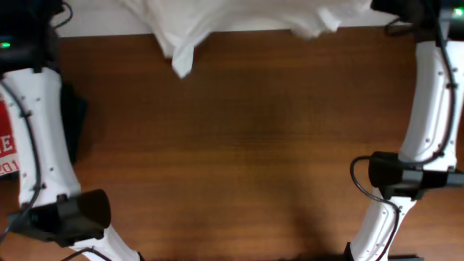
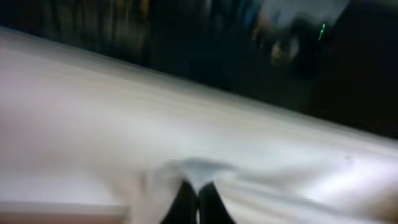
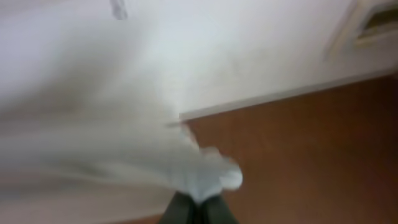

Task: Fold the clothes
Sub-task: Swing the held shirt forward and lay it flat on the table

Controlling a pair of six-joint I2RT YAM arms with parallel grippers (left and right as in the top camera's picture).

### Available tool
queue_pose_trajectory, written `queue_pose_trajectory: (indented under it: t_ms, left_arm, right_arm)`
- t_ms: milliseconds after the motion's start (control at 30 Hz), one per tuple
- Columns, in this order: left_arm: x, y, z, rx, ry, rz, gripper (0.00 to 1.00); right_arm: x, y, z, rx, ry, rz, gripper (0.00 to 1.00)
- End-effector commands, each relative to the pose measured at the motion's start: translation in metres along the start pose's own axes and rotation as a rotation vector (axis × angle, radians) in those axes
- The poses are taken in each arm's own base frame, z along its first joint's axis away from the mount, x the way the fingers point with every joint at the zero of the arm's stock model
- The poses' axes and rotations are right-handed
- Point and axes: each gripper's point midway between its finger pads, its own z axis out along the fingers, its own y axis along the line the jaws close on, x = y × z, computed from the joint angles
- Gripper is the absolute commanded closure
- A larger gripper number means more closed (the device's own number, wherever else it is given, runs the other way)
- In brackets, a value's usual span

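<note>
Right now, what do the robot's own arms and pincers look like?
Both arms are built alike: the left arm and right arm have smooth white shells, each broken by a boxy black joint housing. A thin black cable runs along each. The left pincer and right pincer have narrow dark fingers.

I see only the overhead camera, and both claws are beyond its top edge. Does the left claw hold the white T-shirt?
Observer: Yes. In the left wrist view the left claw is shut on a fold of the white T-shirt.
Operator: And the right one?
Observer: The right claw is shut too, with a small bunch of the cloth pinched at its tips.
Operator: Is that bunch lying on the table?
Observer: No, it is held up above the table. The right wrist view shows only the brown table to the right of the bunch.
</note>
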Motion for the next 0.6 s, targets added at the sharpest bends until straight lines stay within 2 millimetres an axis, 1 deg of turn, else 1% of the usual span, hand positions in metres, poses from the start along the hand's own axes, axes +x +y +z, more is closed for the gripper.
queue_pose_trajectory:
  t_ms: [0, 33, 67, 100, 167, 200, 233, 267, 300, 333, 433, 500, 567]
  left_arm:
    - [0.084, 0.021, -0.035, -0.106, 0.374, -0.145, 1.00]
    - [0.123, 0.026, -0.042, -0.151, 0.518, -0.173, 1.00]
    - [0.168, 0.032, -0.053, -0.216, 0.688, -0.205, 1.00]
    - [0.221, 0.038, -0.067, -0.286, 0.898, -0.233, 1.00]
    - [0.275, 0.037, -0.077, -0.312, 1.105, -0.247, 1.00]
    - [0.313, 0.037, -0.083, -0.306, 1.242, -0.240, 1.00]
    - [0.333, 0.037, -0.086, -0.308, 1.308, -0.239, 1.00]
    - [0.358, 0.041, -0.093, -0.330, 1.391, -0.241, 1.00]
    - [0.385, 0.048, -0.108, -0.373, 1.488, -0.239, 1.00]
    - [0.404, 0.053, -0.123, -0.409, 1.562, -0.240, 1.00]
    - [0.441, 0.065, -0.164, -0.475, 1.734, -0.250, 1.00]
    - [0.450, 0.070, -0.180, -0.511, 1.794, -0.245, 1.00]
    - [0.452, 0.077, -0.194, -0.551, 1.836, -0.226, 1.00]
  right_arm:
    - [0.059, -0.050, -0.014, 0.151, 0.251, -0.061, 0.96]
    - [0.078, -0.052, -0.011, 0.158, 0.337, -0.060, 0.96]
    - [0.096, -0.055, 0.001, 0.160, 0.417, -0.056, 0.96]
    - [0.112, -0.058, 0.011, 0.166, 0.482, -0.057, 0.96]
    - [0.140, -0.067, 0.024, 0.204, 0.595, -0.065, 0.96]
    - [0.163, -0.078, 0.031, 0.253, 0.684, -0.081, 0.96]
    - [0.178, -0.084, 0.034, 0.282, 0.739, -0.085, 0.96]
    - [0.201, -0.088, 0.039, 0.292, 0.825, -0.087, 0.96]
    - [0.227, -0.092, 0.041, 0.295, 0.920, -0.082, 0.96]
    - [0.250, -0.097, 0.041, 0.311, 0.997, -0.055, 0.96]
    - [0.314, -0.113, 0.031, 0.361, 1.221, 0.029, 0.96]
    - [0.342, -0.122, 0.023, 0.390, 1.309, 0.078, 0.96]
    - [0.361, -0.129, 0.014, 0.405, 1.376, 0.118, 0.96]
